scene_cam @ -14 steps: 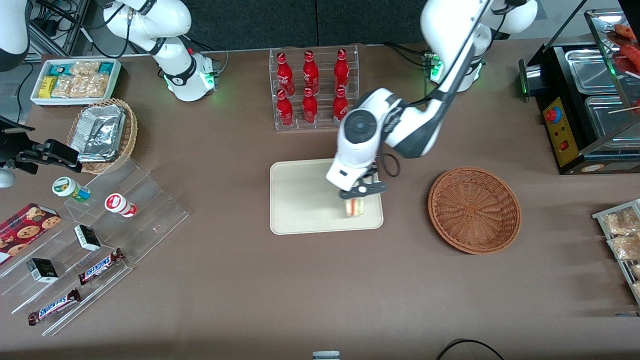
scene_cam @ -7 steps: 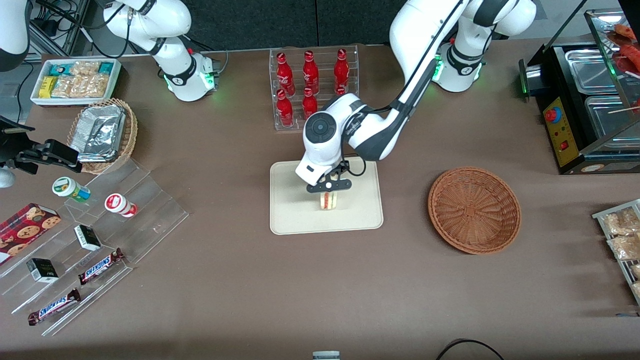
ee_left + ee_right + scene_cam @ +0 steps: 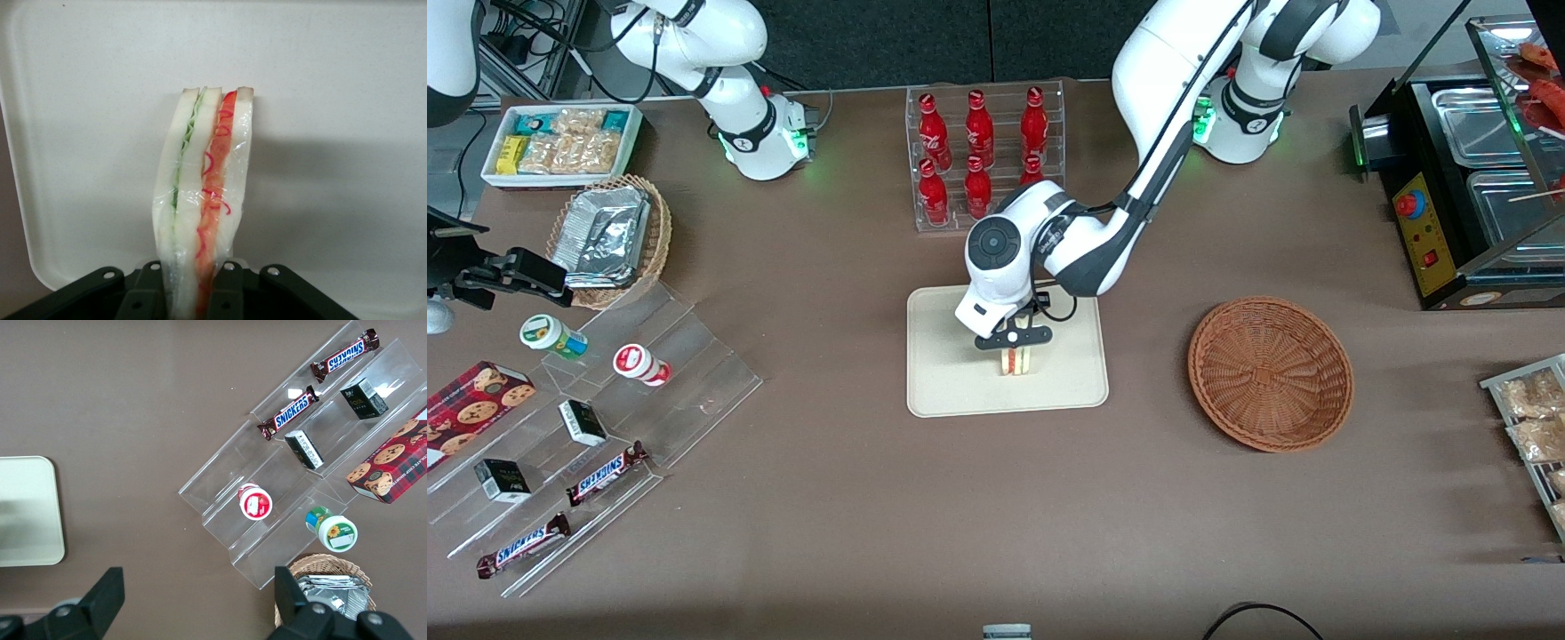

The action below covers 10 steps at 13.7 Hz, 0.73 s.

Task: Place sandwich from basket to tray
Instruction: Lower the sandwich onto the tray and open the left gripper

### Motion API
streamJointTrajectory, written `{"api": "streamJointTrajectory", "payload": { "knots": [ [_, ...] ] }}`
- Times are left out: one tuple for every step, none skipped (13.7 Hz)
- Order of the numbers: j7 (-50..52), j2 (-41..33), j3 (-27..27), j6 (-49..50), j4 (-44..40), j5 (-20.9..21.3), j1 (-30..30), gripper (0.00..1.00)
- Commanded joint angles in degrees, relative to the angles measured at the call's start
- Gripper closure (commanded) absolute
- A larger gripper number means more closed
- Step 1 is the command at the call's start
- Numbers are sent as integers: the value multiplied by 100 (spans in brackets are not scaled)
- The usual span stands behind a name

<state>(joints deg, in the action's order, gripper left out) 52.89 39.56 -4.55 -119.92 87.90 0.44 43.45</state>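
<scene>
Front view shows my gripper (image 3: 1013, 348) clamped on the sandwich (image 3: 1014, 360), held over the tray (image 3: 943, 373), its long axis running away from my fingers (image 3: 227, 293), cut edge facing the wrist camera.

Evenly lit from overhead; soft shadow beside the sandwich (image 3: 203, 200) on the tray (image 3: 333, 80); gripper (image 3: 200, 300) edge blurred.

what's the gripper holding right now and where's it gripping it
The gripper pinches the sandwich at one end, bread faces between its fingers, over the tray.
</scene>
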Motion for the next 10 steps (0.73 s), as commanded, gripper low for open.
{"api": "streamJointTrajectory", "payload": {
  "knots": [
    [28,183,59,-100,-194,123,67,100],
    [37,210,59,-215,-177,219,76,100],
    [46,219,59,-242,-159,255,76,100],
    [37,210,59,-242,-159,264,76,98],
    [11,210,59,-233,-159,255,67,52],
    [11,210,59,-233,-159,264,76,1],
    [28,210,59,-242,-150,264,76,0],
    [20,210,59,-233,-150,264,76,0],
    [28,201,59,-216,-159,264,67,0],
    [28,184,59,-190,-159,264,76,0]
  ]
}}
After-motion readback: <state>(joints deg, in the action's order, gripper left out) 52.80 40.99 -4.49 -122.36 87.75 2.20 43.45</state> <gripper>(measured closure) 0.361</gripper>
